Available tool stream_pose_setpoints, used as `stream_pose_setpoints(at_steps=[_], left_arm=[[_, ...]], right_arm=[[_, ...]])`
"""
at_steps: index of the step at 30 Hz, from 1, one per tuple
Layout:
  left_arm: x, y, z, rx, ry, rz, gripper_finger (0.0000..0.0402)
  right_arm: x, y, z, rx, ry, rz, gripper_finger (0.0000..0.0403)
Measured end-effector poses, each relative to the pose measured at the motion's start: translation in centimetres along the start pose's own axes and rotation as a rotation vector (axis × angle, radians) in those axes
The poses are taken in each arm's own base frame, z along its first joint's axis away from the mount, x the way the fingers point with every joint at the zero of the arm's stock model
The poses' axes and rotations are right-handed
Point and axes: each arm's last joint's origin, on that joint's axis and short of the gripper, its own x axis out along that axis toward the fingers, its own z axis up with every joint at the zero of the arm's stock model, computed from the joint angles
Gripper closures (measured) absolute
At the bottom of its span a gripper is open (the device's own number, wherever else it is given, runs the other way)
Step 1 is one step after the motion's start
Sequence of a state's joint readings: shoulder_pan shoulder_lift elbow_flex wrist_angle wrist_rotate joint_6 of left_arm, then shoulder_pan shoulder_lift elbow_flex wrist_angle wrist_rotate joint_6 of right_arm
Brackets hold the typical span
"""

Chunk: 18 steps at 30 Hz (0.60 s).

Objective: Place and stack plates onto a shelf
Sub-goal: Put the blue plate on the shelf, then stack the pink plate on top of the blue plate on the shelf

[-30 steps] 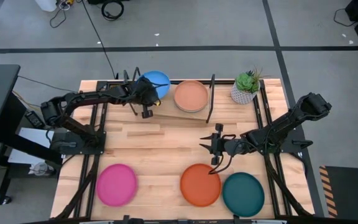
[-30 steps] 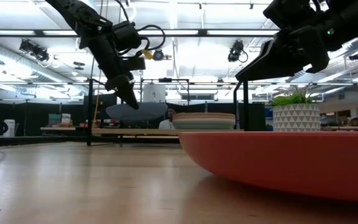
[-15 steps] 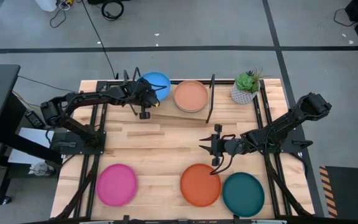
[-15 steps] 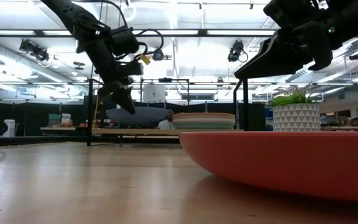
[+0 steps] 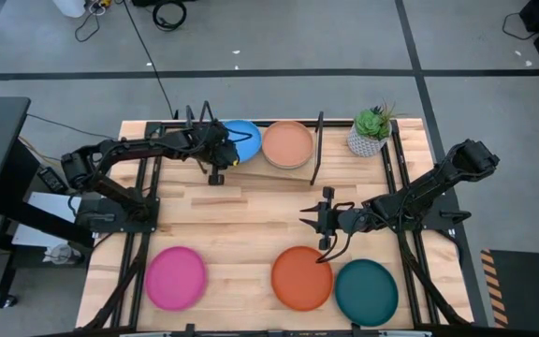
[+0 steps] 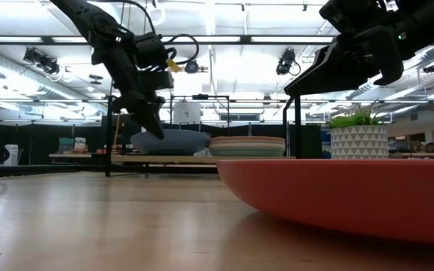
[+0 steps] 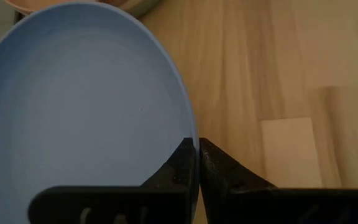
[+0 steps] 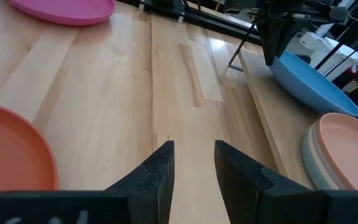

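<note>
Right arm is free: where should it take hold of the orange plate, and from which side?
Grip the orange plate by its raised rim, at the edge nearest the right tool, which hangs open just above it. The plate lies flat on the table, so only the thin lip offers a pinch. The teal plate crowds its right side, so avoid that edge.

We see even, bright overhead light on the bench [image 5: 251,239], with soft, faint shadows. In the low view ceiling strip lights [image 6: 224,39] glare, and the near orange plate [image 6: 337,197] is blurred.

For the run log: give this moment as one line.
left gripper: shut on blue plate, tilted on shelf | right gripper: open above table, beside orange plate
</note>
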<state>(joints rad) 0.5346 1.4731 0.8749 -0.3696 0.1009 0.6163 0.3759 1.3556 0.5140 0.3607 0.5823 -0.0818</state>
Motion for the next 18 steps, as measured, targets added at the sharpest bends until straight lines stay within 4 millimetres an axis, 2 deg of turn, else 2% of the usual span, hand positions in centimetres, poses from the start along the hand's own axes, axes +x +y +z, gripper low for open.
stream_pose_setpoints(at_steps=[6, 14, 18], left_arm=[[0.0, 0.02, -0.04, 0.008, 0.004, 0.002, 0.0379], [0.0, 0.02, 0.03, -0.01, -0.001, 0.004, 0.0303], [0.0, -0.11, 0.12, -0.05, -0.002, 0.0, 0.0285]], right_arm=[[0.0, 0.0, 0.0, 0.0, 0.0, 0.0, 0.0282], [0.0, 0.0, -0.02, -0.01, 0.002, 0.001, 0.0282], [0.0, 0.01, -0.1, -0.016, 0.009, 0.001, 0.0282]])
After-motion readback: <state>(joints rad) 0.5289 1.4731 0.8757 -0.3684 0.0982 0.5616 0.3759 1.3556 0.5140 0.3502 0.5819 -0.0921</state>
